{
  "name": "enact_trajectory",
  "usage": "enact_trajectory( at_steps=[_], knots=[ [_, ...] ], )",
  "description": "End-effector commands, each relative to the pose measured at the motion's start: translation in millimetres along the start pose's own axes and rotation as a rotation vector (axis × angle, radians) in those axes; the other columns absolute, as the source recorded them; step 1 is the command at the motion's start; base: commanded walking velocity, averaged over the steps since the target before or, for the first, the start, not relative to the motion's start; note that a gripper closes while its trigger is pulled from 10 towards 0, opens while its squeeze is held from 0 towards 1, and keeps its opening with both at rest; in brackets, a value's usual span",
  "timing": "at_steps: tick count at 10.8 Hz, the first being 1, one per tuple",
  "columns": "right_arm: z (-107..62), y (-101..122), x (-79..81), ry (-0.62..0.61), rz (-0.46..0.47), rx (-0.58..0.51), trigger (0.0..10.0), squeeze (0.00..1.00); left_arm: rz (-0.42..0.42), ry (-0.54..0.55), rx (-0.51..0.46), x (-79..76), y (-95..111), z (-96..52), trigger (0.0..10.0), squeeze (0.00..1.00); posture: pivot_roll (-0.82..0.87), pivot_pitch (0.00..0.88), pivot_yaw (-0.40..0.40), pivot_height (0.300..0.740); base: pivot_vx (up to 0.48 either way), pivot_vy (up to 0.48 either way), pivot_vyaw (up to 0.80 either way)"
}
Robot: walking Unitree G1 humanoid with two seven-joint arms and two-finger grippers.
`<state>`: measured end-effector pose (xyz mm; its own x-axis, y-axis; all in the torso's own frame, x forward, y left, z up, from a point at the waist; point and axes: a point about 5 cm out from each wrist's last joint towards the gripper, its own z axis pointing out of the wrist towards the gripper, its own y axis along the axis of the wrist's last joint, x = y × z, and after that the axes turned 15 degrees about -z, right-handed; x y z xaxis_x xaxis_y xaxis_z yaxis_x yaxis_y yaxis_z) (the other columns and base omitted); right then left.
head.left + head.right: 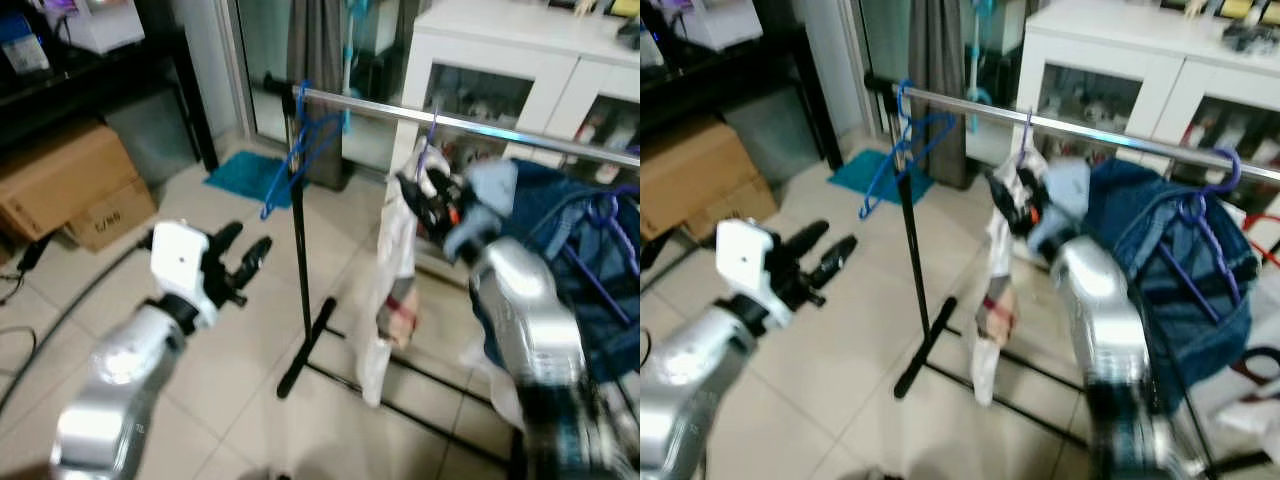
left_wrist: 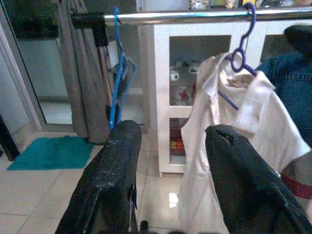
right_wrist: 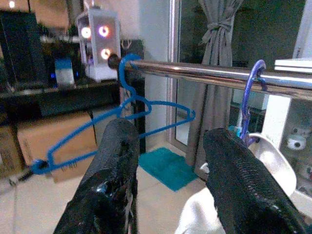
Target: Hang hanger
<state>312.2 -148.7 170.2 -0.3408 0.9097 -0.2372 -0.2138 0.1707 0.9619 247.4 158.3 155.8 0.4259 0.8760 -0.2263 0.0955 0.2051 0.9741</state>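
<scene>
The left gripper (image 1: 240, 258) waits low with its fingers apart and holding nothing, while the right gripper (image 3: 168, 161), also apart and empty, is close under the rail (image 3: 204, 74), where the purple hanger (image 3: 249, 100) with the white shirt (image 2: 234, 146) already hooks, the blue hanger (image 3: 122, 124) farther along.

Purple hanger (image 2: 239, 63) carrying white shirt (image 2: 234, 146), hooked on chrome rail (image 2: 195, 17), beside denim garment (image 1: 1170, 260)

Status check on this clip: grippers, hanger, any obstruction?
Left gripper open, empty, off the rail. Right gripper open beside the white shirt, whose purple hanger is hooked on. Nothing blocking.
</scene>
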Motion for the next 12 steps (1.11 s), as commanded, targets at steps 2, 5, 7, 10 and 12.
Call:
enact_trajectory(
  at_steps=[2, 5, 7, 10, 12],
  knots=[
    [-14.3, -5, 9.7, -0.028, -0.092, 0.065, 10.0, 0.0, 0.027, 0.024, -0.003, -4.1, -3, 2.0, 10.0, 0.0, -0.08, 0.0, 0.06, 0.74, 0.0, -0.48, 0.0],
    [-21.8, -6, 14.7, -0.087, -0.025, 0.13, 10.0, 0.0, 0.036, 0.056, -0.011, -1.2, -3, -0.9, 10.0, 0.0, -0.07, 0.0, 0.049, 0.74, 0.0, -0.48, 0.0],
    [-24.8, -6, 13.6, -0.115, -0.028, 0.159, 10.0, 0.02, 0.062, 0.064, -0.003, -0.2, -5, -1.5, 10.0, 0.0, -0.07, 0.0, 0.05, 0.74, 0.0, -0.437, 0.0],
    [-28.8, -5, 15.4, -0.103, -0.02, 0.173, 10.0, 0.0, 0.05, 0.071, -0.016, -3.5, -6, 1.8, 10.0, 0.0, -0.08, 0.0, 0.057, 0.74, 0.0, 0.0, 0.0],
    [-28.9, -5, 21.5, -0.067, -0.015, 0.176, 10.0, 0.01, 0.042, 0.056, -0.022, -3.0, -5, 1.7, 10.0, 0.0, -0.08, 0.0, 0.06, 0.74, 0.0, 0.0, 0.0]
  ],
)
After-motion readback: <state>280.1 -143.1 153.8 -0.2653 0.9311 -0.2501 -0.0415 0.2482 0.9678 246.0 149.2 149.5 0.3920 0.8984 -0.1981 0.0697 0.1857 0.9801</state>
